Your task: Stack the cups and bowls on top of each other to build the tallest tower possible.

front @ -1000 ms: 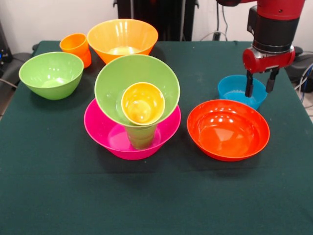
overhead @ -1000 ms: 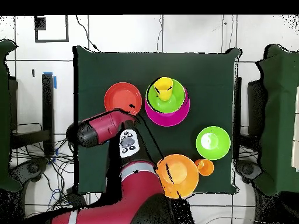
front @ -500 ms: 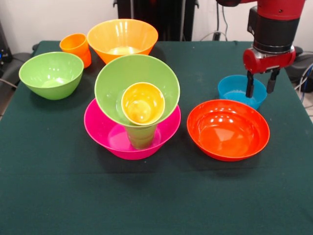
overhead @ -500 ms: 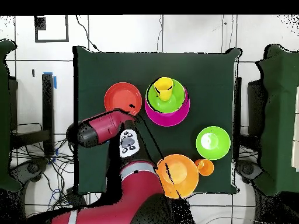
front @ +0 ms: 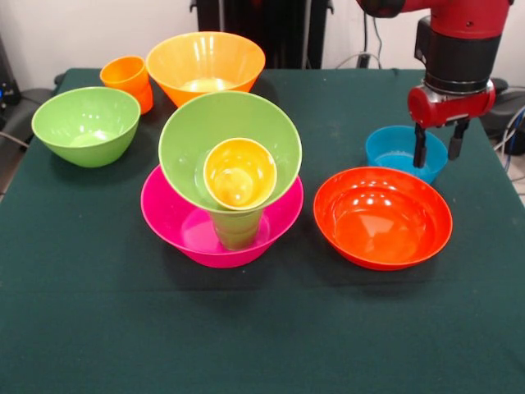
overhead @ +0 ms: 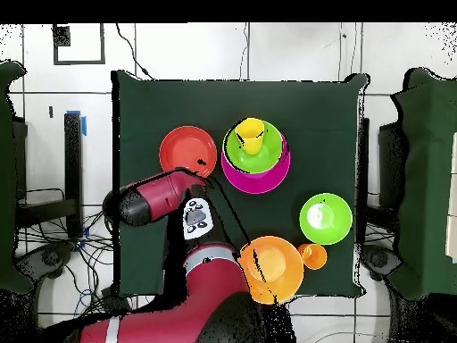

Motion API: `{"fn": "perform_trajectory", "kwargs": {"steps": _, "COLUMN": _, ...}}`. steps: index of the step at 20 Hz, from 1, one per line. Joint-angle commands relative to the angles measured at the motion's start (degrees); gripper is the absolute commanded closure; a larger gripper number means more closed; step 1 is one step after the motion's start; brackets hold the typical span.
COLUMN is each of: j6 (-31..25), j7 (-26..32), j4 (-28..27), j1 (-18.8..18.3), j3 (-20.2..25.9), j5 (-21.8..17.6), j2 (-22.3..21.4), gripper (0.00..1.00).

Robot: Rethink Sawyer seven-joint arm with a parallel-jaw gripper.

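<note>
Front view: the hand (front: 438,146) hangs over the small blue bowl (front: 397,151) at the far right of the desk (front: 262,345), its two dark fingers (front: 421,148) set wide apart with nothing between them; one finger drops inside the bowl, the other sits at or just past its right rim. Judged step: taking the blue bowl by its rim, not yet lifted. The next move calls for closing on that thin, glossy flared wall squarely, since slick plastic may slip. The tower (front: 230,176) stands at centre: a pink bowl (front: 176,215) as base, an upright green cup (front: 236,227) in it, a tilted light green bowl (front: 189,139) above, a yellow cup (front: 239,173) nested inside. A red-orange bowl (front: 382,216) lies near right, a second light green bowl (front: 86,125) far left, an orange cup (front: 129,80) and orange bowl (front: 205,65) at the far edge. The desk is dark green cloth. Overhead view: the arm (overhead: 152,198) hides the hand and the blue bowl; the tower (overhead: 256,154) sits beside the red-orange bowl (overhead: 186,150), not touching.
</note>
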State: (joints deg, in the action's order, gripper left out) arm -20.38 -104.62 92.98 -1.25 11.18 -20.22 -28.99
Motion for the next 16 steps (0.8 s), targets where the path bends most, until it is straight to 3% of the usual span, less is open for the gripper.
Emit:
{"fn": "perform_trajectory", "kwargs": {"steps": 1, "j6": 3.2, "j7": -4.9, "j4": 1.7, "j1": 0.8, "j3": 2.4, "j5": -1.0, "j2": 2.3, "gripper": 0.0}}
{"fn": "perform_trajectory", "kwargs": {"steps": 16, "j6": 4.4, "j7": -5.7, "j4": 1.5, "j1": 1.5, "j3": 1.7, "j5": -1.1, "j2": 3.3, "gripper": 0.0}}
